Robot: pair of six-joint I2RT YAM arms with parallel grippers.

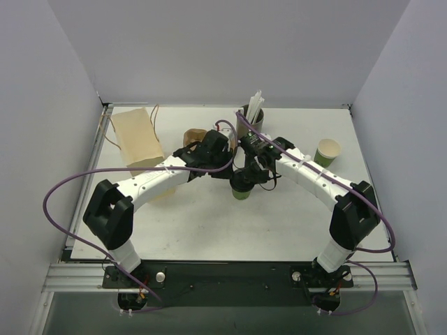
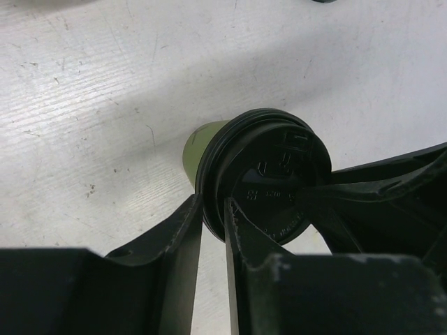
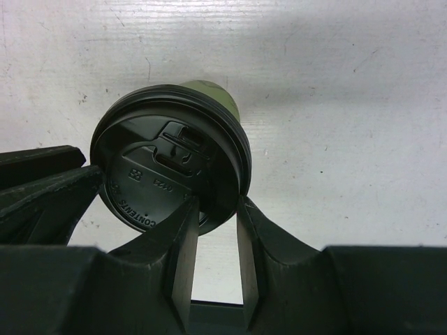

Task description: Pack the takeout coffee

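Observation:
The takeout coffee, a small green paper cup (image 1: 242, 192) (image 2: 195, 143) (image 3: 213, 92) with a round black lid (image 2: 269, 174) (image 3: 164, 157), stands mid-table between both arms. My left gripper (image 1: 235, 176) (image 2: 214, 206) straddles the lid's rim: one finger is outside it, the other over the lid's top. The gap is narrow, and I cannot tell whether the fingers press on the rim. My right gripper (image 1: 254, 177) (image 3: 218, 202) comes from the opposite side and is slightly open at the lid's rim.
A brown paper bag (image 1: 136, 139) lies at the back left. A grey cup of white straws (image 1: 253, 115) stands behind the grippers. An open green cup (image 1: 327, 151) stands at the right. A brown object (image 1: 194, 136) lies behind the left wrist.

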